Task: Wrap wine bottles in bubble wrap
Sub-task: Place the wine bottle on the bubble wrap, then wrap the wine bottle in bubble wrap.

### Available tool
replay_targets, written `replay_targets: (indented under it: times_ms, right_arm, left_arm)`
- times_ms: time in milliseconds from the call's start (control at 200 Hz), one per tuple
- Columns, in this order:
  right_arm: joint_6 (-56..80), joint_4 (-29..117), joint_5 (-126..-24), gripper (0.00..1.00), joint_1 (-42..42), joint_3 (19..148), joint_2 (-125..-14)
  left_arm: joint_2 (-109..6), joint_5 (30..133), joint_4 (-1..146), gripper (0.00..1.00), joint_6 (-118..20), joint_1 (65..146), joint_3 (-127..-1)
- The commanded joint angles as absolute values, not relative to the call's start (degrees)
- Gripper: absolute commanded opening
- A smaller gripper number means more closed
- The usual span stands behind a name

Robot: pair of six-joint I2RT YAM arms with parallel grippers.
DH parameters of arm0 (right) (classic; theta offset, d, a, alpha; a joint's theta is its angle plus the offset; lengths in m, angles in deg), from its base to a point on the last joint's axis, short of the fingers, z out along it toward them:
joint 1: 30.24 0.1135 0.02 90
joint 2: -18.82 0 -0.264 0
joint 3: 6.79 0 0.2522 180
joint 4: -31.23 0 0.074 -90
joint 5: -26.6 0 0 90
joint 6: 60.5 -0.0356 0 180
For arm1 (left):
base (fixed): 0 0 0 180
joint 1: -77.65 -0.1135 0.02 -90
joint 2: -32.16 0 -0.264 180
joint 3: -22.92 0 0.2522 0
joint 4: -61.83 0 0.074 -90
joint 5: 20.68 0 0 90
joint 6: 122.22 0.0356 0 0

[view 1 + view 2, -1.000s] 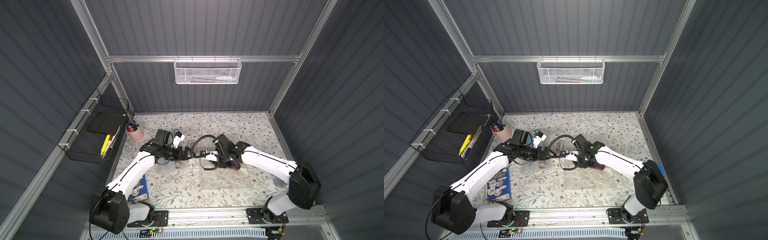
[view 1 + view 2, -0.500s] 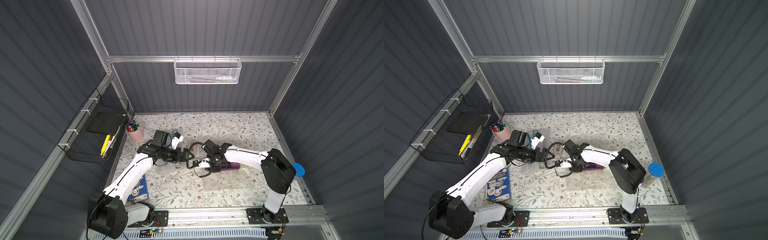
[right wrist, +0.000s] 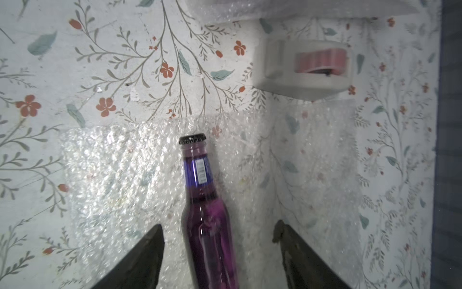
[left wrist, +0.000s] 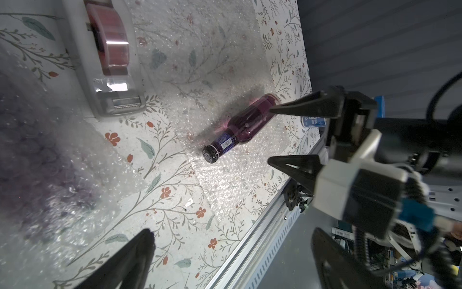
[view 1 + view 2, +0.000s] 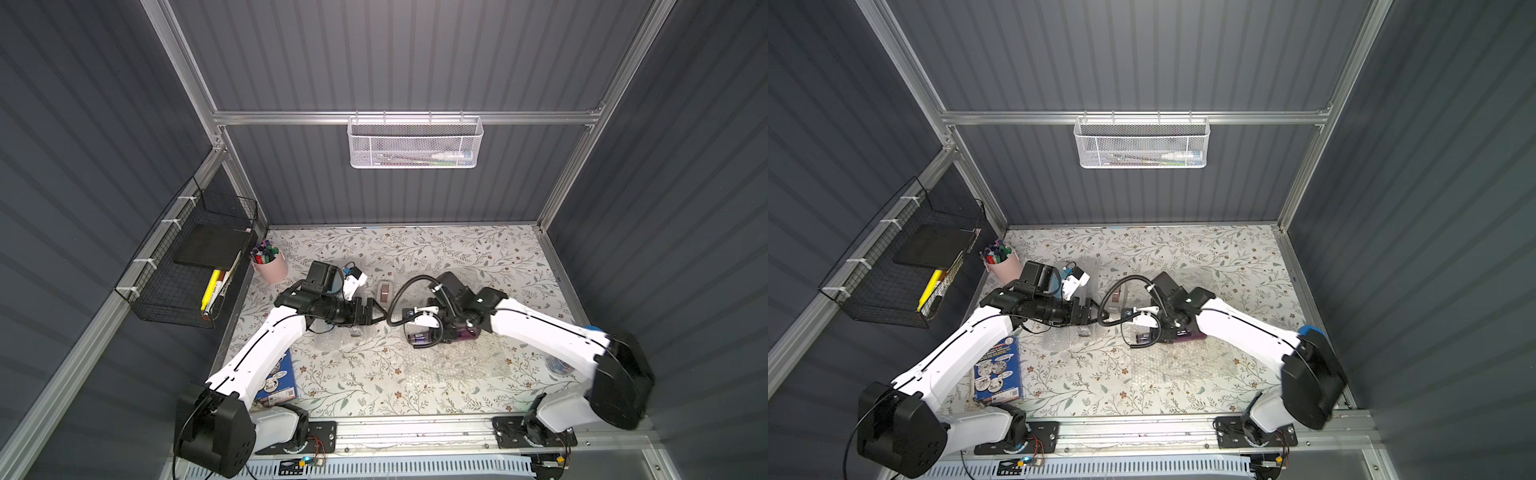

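One dark purple wine bottle (image 3: 205, 200) lies on its side on a flat sheet of bubble wrap (image 3: 112, 162), cap pointing away from my right wrist. My right gripper (image 3: 217, 229) is open, one finger on each side of the bottle's body with a gap to the glass. Both top views show this bottle (image 5: 465, 333) (image 5: 1187, 336) under the right gripper (image 5: 436, 330) (image 5: 1163, 332). My left gripper (image 5: 380, 316) (image 4: 232, 237) hangs open and empty over the table, facing the bottle (image 4: 243, 125). Beside it lies a crinkled bubble wrap bundle (image 4: 45, 162) with something purplish inside.
A white tape dispenser (image 5: 385, 291) (image 3: 305, 67) stands just behind the two grippers. A pink cup of markers (image 5: 270, 264) is at the back left and a blue booklet (image 5: 278, 382) at the front left. A blue-lidded clear cylinder (image 4: 313, 121) stands at the right edge.
My right gripper's jaws have spread apart and let go of the purple bottle, which stays on the sheet. The right elbow has swung in and back out. The left arm has barely moved.
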State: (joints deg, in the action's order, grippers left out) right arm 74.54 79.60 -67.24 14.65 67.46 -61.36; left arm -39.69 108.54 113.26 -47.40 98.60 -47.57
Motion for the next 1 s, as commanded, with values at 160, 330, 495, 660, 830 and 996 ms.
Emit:
replay_targets:
  times_ms: [160,330,495,660,830,996]
  right_arm:
    - [71.3,86.7,-72.4,0.72,15.8,48.4,-44.9]
    - [71.1,88.5,-69.6,0.70,17.1,42.7,-44.2]
    - [69.1,84.4,-67.7,0.65,17.8,42.1,-49.6]
    - [68.2,83.1,-62.8,0.57,19.3,44.3,-56.8]
    - [67.2,81.1,-57.7,0.46,20.4,44.9,-62.8]
    - [67.0,82.8,-52.3,0.16,21.5,47.4,-65.6]
  left_arm:
    - [-42.4,111.8,108.3,0.99,-50.1,99.3,-44.8]
    - [-41.7,111.5,106.0,0.99,-52.1,100.0,-43.7]
    - [-42.2,111.1,106.2,0.99,-52.0,100.6,-43.9]
    - [-42.4,111.0,106.9,0.99,-51.3,100.7,-44.4]
    - [-42.5,111.0,106.9,0.99,-50.9,100.7,-44.1]
    - [-42.6,111.0,107.7,0.99,-49.9,100.7,-43.9]
